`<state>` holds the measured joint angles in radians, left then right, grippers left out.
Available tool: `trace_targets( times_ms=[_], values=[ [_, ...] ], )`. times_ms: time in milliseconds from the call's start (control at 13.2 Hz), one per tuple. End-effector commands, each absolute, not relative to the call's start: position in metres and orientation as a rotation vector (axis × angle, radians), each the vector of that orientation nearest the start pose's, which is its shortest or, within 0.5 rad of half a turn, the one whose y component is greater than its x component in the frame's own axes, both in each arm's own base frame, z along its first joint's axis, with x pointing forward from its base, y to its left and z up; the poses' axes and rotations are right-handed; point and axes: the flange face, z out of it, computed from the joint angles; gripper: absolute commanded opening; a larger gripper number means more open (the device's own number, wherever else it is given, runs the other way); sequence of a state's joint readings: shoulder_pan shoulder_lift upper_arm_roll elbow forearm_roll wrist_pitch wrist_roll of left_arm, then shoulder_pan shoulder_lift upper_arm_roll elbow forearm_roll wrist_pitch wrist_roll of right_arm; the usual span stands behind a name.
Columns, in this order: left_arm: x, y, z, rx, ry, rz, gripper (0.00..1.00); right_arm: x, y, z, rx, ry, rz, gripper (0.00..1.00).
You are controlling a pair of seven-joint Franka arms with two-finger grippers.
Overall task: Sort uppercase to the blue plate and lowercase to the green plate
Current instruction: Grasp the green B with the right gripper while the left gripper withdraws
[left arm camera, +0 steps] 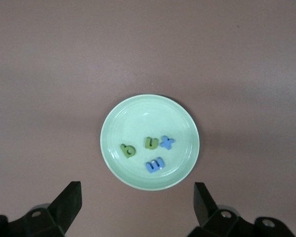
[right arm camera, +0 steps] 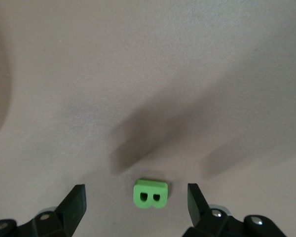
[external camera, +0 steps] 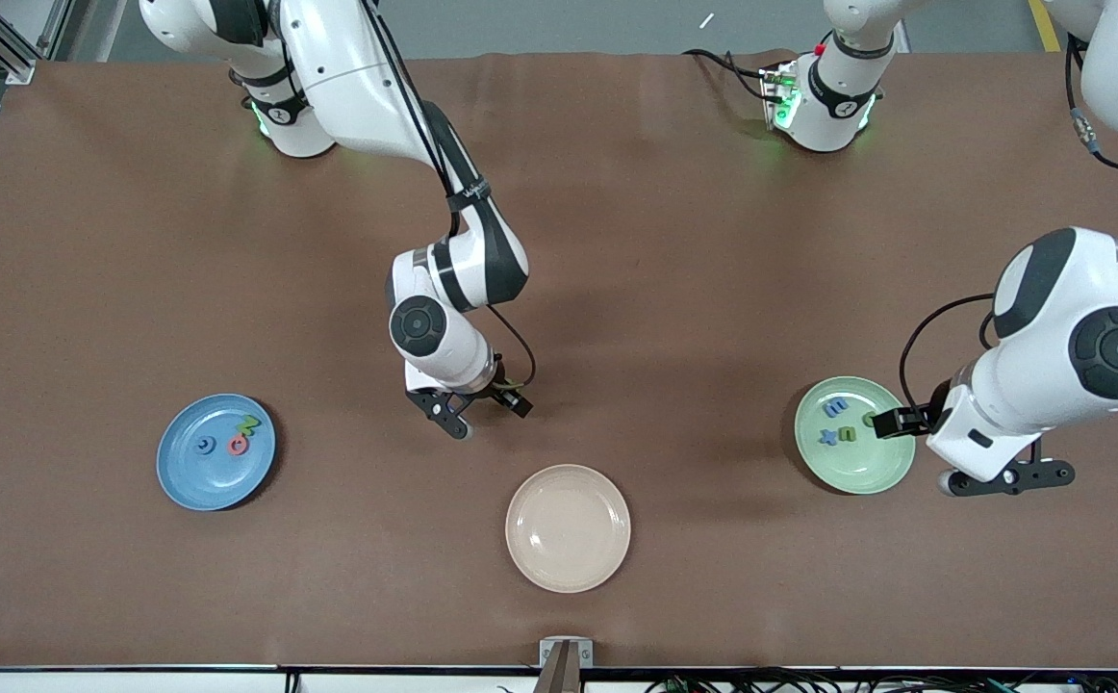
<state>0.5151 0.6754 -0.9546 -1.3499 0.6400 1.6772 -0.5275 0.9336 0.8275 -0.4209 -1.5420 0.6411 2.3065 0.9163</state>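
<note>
brown table (external camera: 674, 289) — cloth-covered | grey floor (external camera: 569, 24) along robots' edge

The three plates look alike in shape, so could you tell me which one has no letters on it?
The cream plate, nearest the front camera. The blue plate and green plate both hold letters.

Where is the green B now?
The green B lies on the bare table, on no plate, under the open right gripper, which hovers just beyond the cream plate in the front view.
</note>
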Motion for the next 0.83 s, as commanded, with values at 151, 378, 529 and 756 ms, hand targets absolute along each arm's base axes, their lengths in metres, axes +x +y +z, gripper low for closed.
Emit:
trace_targets(
  times_ms=[151,378,529,756],
  values=[
    [0.674,-0.117,0.485,-2.959,-0.075,-0.01,1.0,0.572,0.404,0.183,-2.802,1.049,0.133,0.85],
    [0.668,-0.128,0.509,-2.952,-0.054,-0.066,1.0,0.564,0.412,0.182,-2.816,1.026,0.149,0.75],
    [0.661,-0.137,0.522,-2.934,-0.072,-0.081,1.0,0.564,0.412,0.182,-2.819,1.021,0.147,0.64],
    [0.647,-0.111,0.558,-2.977,-0.11,-0.058,1.0,0.562,0.414,0.181,-2.826,1.009,0.15,0.47]
  ],
)
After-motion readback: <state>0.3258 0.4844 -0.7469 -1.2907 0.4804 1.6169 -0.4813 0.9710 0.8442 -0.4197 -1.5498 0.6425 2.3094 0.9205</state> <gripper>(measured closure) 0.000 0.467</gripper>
